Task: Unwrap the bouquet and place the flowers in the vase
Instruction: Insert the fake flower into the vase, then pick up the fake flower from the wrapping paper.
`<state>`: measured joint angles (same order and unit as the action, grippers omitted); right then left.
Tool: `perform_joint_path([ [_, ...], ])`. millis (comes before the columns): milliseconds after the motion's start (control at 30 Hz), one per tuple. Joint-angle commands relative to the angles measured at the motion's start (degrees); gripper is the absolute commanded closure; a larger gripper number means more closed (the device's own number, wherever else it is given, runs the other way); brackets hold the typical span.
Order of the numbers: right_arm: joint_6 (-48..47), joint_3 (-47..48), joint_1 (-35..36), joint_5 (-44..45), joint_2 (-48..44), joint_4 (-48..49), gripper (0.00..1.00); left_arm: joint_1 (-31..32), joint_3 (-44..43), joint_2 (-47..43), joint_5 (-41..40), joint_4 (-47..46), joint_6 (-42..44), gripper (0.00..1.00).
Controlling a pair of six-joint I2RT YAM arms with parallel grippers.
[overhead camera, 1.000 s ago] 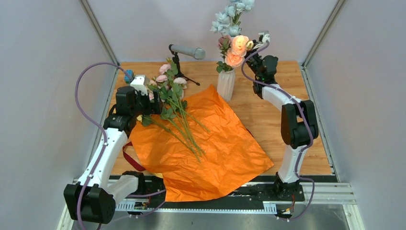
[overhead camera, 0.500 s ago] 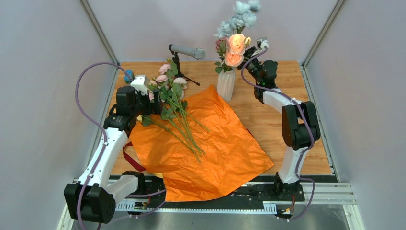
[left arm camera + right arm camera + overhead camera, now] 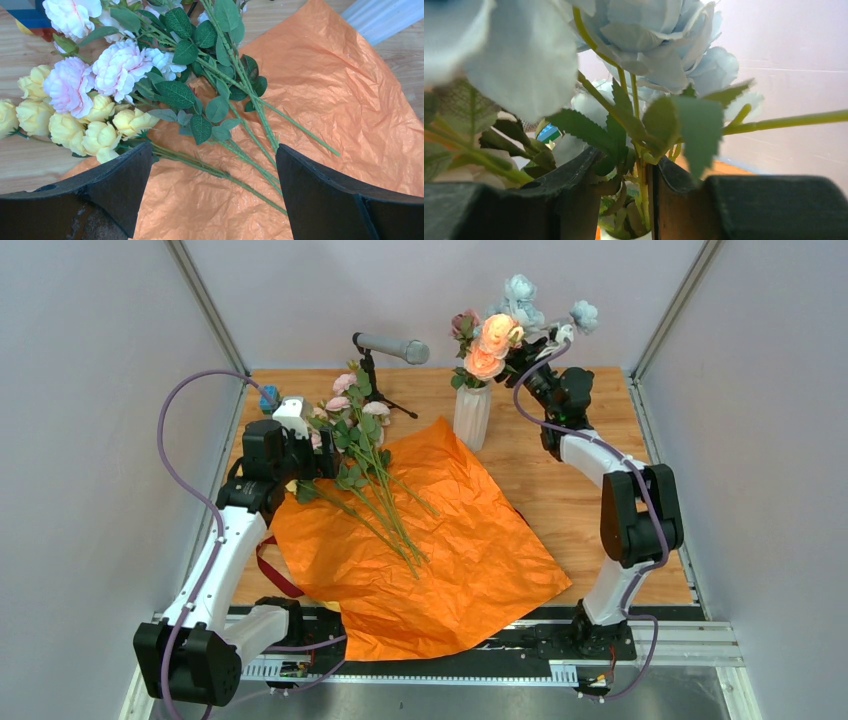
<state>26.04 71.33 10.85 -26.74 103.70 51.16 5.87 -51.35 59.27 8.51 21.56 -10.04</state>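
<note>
As our right hand eased narrowly apart, the blue flowers tipped rightward in the vase, apparently delivered; our left hand gaped wide.

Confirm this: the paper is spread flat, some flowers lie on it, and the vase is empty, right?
Wrong on the vase: the top view shows peach and blue flowers standing in it. The paper is spread flat, with other flowers lying on it.
</note>
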Motion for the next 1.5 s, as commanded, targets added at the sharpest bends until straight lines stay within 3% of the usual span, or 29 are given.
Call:
perform_joint_path([
  [0,-1.4,-2.8,-0.8,0.2,-4.5,0.0,0.63,-0.4,-0.2,-0.5,0.5,-1.7,0.7,0.0],
  [633,-8.7,-14.5,-1.1,4.9,-19.0,-12.6,0.29,-0.4,-0.2,-1.1,0.3,-1.7,0.5,0.0],
  [1200,-13.4,-22.6,-0.6,10.5,-33.4,-30.4,0.25,-0.4,0.0,-2.0,-2.3,-1.6,0.8,0.0],
  [1467,-13.0,-23.4,8.1,14.4,-38.0,-43.0,0.34,-0.4,0.0,-1.5,-3.2,-1.4,0.6,0.0],
])
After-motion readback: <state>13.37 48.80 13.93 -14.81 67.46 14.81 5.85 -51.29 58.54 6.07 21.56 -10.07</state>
